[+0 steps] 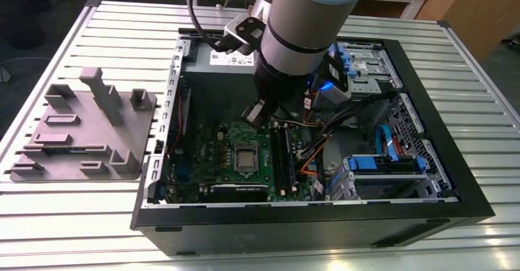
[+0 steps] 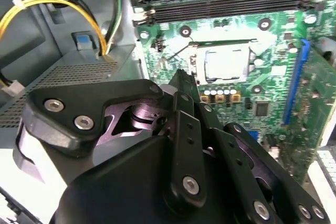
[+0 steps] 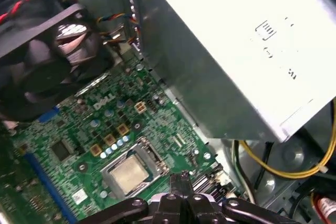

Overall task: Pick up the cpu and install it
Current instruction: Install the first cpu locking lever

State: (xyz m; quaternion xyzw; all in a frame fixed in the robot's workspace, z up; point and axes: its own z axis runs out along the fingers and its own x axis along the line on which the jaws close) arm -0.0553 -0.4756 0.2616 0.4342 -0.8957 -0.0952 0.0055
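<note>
pincer (image 2: 180,76), closed tight and empty, hangs near the cpu (image 2: 224,65) set in the green board (image 2: 273,95).

1. In the exterior view we see bright, even light: the slatted table (image 1: 97,39) shines pale, while the case (image 1: 325,225) floor under the gripper (image 1: 257,117) lies shadowed.
2. In the first wrist view, the metal box (image 3: 236,51) beside the gripper washes out white.
3. In the second wrist view, the cpu (image 2: 224,62) ahead of the gripper glares softly.
</note>
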